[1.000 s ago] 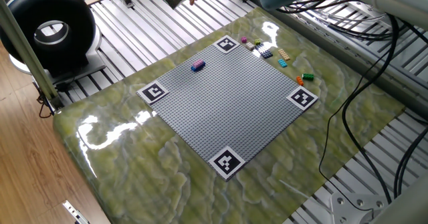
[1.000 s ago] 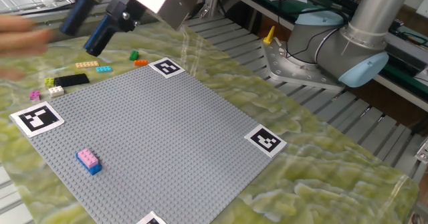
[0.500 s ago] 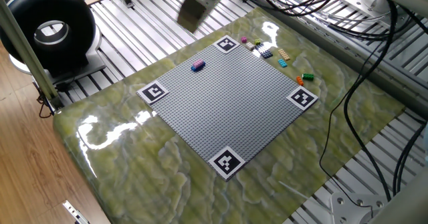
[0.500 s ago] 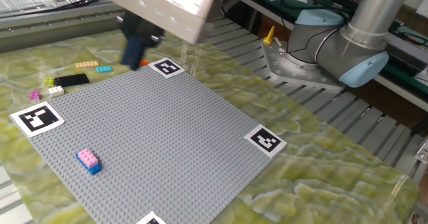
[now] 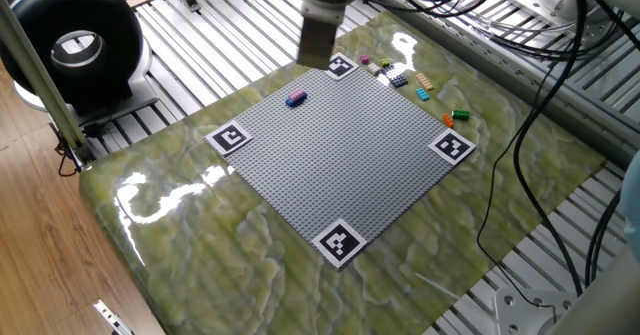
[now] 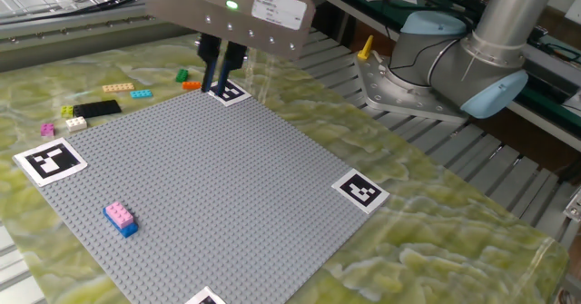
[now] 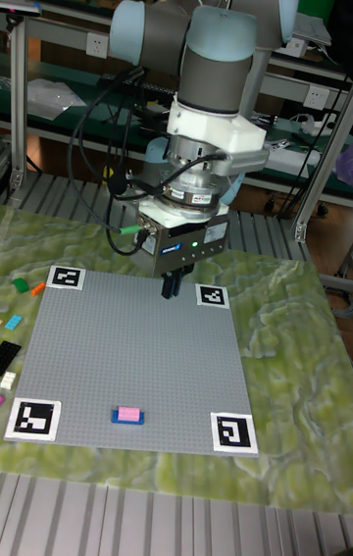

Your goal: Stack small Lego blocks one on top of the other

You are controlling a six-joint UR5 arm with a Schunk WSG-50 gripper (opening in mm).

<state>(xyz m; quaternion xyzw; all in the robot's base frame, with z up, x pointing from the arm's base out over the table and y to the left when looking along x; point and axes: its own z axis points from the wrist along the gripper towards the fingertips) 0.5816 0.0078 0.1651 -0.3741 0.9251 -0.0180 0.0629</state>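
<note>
Gleaming glossy: green marbled tabletop (image 5: 200, 245). Looking matt, studded plastic: grey baseplate (image 5: 340, 165). Showing ribbed metal at twelve o'clock: table frame (image 5: 230, 35).

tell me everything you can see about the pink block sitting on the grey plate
The pink block is a small studded plastic brick, oblong, sitting flat on top of a dark blue block that is longer than it, so the two form a low stack. The stack stands on the grey plate, near one edge, between two of the corner marker tags and away from the loose bricks beyond the plate. Nothing else touches it; the pincer hangs over the middle of the plate.
</note>
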